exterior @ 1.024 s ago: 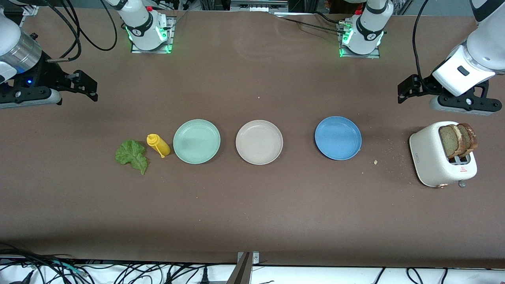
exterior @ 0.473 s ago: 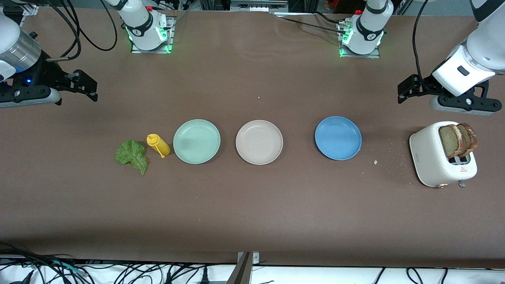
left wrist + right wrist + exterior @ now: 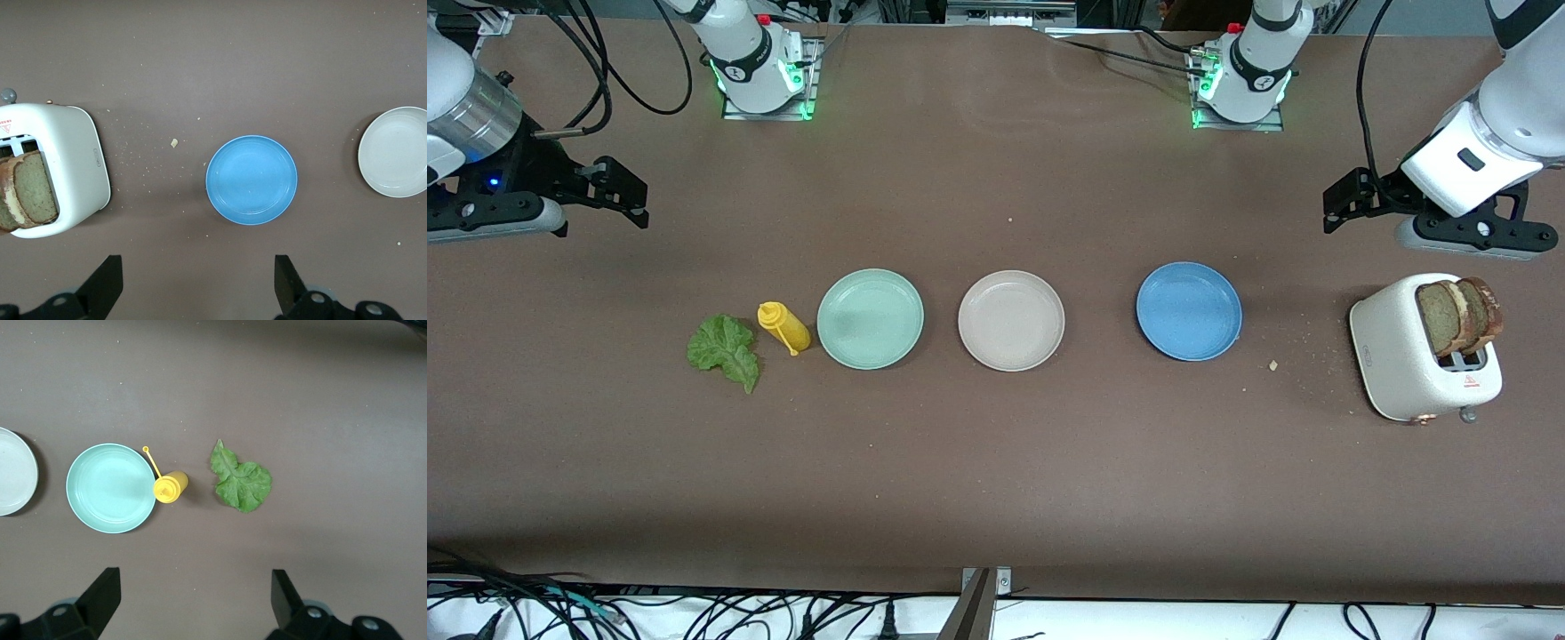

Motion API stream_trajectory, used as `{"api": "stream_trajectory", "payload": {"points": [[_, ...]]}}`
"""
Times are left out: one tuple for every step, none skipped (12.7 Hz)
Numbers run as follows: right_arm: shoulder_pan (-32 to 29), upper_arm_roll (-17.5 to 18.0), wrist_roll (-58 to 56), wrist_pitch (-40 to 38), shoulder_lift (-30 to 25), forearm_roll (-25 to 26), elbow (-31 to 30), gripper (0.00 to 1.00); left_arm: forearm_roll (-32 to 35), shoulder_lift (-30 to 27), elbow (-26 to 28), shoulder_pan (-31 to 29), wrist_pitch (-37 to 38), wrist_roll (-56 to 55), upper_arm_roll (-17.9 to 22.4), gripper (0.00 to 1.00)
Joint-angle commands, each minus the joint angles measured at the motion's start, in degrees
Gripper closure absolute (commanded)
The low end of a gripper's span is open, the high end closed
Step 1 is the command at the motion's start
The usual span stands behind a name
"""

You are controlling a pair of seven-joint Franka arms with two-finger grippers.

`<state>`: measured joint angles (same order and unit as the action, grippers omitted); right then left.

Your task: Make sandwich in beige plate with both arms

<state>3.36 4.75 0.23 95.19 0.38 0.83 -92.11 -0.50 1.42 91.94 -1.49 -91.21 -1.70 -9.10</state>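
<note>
a: going across the front view from the right arm's end, is anything changing?

b: almost nothing. the right end effector (image 3: pixel 618 191) is hanging over bare desk (image 3: pixel 996 471) at its own end, not lifted at all against a second ago, and its fingers (image 3: pixel 100 593) are standing wide apart with nothing between them.

a: and the things on the desk?

b: all staying where they were. the lettuce leaf (image 3: pixel 725 351) is lying flat, the yellow squeeze bottle (image 3: pixel 784 327) is lying just beside it, then the mint green plate (image 3: pixel 870 318), and the beige plate (image 3: pixel 1011 320) is sitting bare in the middle of the row. the blue plate (image 3: pixel 1189 311) is following, well apart from it.

a: the bread?

b: both bread slices (image 3: pixel 1458 316) are standing in the white toaster (image 3: pixel 1405 356) at the left arm's end, crumbs scattered beside it. the left end effector (image 3: pixel 1352 197) is hovering over the desk just beside the toaster, open and empty too, not moving against a second ago.

a: so what is that telling us?

b: i'm judging the sandwich is not yet started. the plate is waiting, and a slice from the toaster probably needs to go in first.
</note>
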Motion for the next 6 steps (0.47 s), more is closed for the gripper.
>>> {"api": "stream_trajectory", "payload": {"points": [[-0.1,-0.2,0.6,-0.8,0.6,-0.1,1.3,0.0,1.6,0.3,-0.9,-0.5,0.0,1.2,-0.7,0.0],[-0.1,-0.2,0.6,-0.7,0.6,-0.1,1.3,0.0,1.6,0.3,-0.9,-0.5,0.0,1.3,-0.6,0.0],[-0.1,-0.2,0.6,-0.4,0.6,-0.1,1.3,0.0,1.6,0.3,-0.9,-0.5,0.0,1.2,-0.6,0.0],[0.0,-0.2,0.6,-0.4,0.6,-0.1,1.4,0.0,1.6,0.2,-0.9,-0.4,0.0,1.1,-0.7,0.0],[0.1,-0.1,0.6,-0.4,0.6,-0.1,1.3,0.0,1.6,0.3,-0.9,-0.4,0.0,1.0,-0.7,0.0],[0.2,0.0,0.6,-0.4,0.6,-0.1,1.4,0.0,1.6,0.3,-0.9,-0.4,0.0,1.0,-0.7,0.0]]}}
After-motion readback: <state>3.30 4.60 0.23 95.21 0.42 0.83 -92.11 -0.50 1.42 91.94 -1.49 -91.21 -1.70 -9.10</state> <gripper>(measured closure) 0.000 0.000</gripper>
